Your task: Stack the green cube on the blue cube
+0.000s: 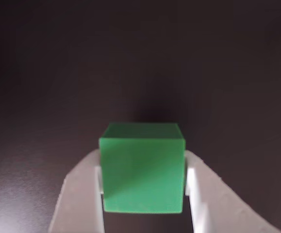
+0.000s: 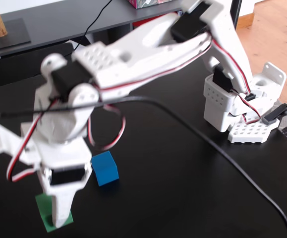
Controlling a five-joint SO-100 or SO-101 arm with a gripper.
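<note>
In the wrist view the green cube [image 1: 142, 167] fills the gap between my white fingers [image 1: 82, 194], and both inner faces lie against its sides. My gripper [image 1: 142, 162] is shut on it. The fixed view shows the gripper [image 2: 60, 214] pointing down at the lower left, with the green cube [image 2: 45, 218] low at the black table and partly hidden behind a finger. I cannot tell whether the cube rests on the table or is just off it. The blue cube [image 2: 105, 168] sits on the table just up and to the right of the gripper, apart from it.
The arm's white base [image 2: 237, 106] is mounted at the right of the black table [image 2: 183, 188]. A black cable [image 2: 222, 158] runs across the table from the arm toward the lower right. A dark shelf [image 2: 59, 20] stands behind the table.
</note>
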